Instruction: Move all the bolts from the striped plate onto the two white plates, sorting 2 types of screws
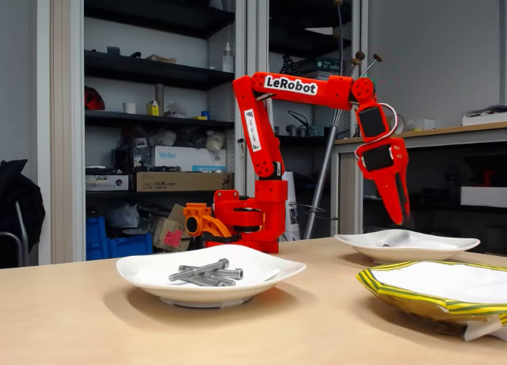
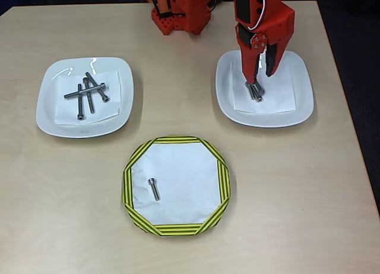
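Observation:
The striped plate (image 2: 176,141) lies at the table's front middle with one bolt (image 2: 154,189) on its white inside. In the overhead view the left white plate (image 2: 46,110) holds several long bolts (image 2: 88,94), which also show in the fixed view as long bolts (image 1: 203,272). The right white plate (image 2: 301,98) holds a small cluster of short bolts (image 2: 256,92). My red gripper (image 2: 261,79) hangs open just above that cluster, with nothing between its fingers. In the fixed view the gripper (image 1: 401,214) points down, clear of the right white plate (image 1: 444,245).
The arm's red base (image 2: 178,12) stands at the table's far edge, between the two white plates. In the fixed view the striped plate (image 1: 412,295) sits at the front right. Shelves and a counter fill the background behind the table.

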